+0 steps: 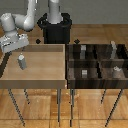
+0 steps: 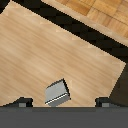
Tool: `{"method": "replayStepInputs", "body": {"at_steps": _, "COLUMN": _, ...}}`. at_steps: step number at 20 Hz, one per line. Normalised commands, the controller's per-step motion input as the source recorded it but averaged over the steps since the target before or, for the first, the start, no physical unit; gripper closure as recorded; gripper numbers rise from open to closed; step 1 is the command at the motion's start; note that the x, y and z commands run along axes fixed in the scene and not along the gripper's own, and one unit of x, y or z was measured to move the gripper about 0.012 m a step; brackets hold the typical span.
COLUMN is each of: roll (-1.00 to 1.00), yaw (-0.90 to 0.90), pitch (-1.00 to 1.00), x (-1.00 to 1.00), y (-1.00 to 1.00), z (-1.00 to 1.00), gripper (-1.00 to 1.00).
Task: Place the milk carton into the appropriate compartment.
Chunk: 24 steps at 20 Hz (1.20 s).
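The milk carton (image 1: 21,62) stands upright in the light wooden tray (image 1: 50,75) at the exterior view's left: small, grey-white, peaked top. It is not yet grasped or moved; the dark divided bin (image 1: 98,62) awaits. The pincer (image 1: 19,47) hovers above the carton, jaws spread, holding nothing.

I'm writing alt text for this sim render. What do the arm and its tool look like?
The arm is glossy white-grey with rounded, tube-like links and bulbous joints, rising from a black pedestal. The tool is a boxy white-grey block. In the wrist view, two dark fingertips with light grey pads and the dark-grey gripper body show. No cables or markings are visible.
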Motion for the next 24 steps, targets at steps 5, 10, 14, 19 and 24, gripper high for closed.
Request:
{"method": "replayStepInputs", "body": {"at_steps": 5, "roll": 0.0, "yaw": 0.0, "pitch": 0.0, "x": 0.0, "y": 0.2, "z": 0.0, "gripper": -1.0}}
{"method": "replayStepInputs", "body": {"at_steps": 10, "roll": 0.0, "yaw": 0.0, "pitch": 0.0, "x": 0.0, "y": 0.0, "z": -1.0, "gripper": -1.0}}
{"method": "replayStepInputs", "body": {"at_steps": 14, "roll": 0.0, "yaw": 0.0, "pitch": 0.0, "x": 0.0, "y": 0.0, "z": -0.25, "gripper": 1.0}}
{"method": "replayStepInputs", "body": {"at_steps": 19, "roll": 0.0, "yaw": 0.0, "pitch": 0.0, "x": 0.0, "y": 0.0, "z": 0.2, "gripper": 1.0}}
{"method": "replayStepInputs", "body": {"at_steps": 24, "roll": 0.0, "yaw": 0.0, "pitch": 0.0, "x": 0.0, "y": 0.0, "z": 0.8, "gripper": 1.0}}
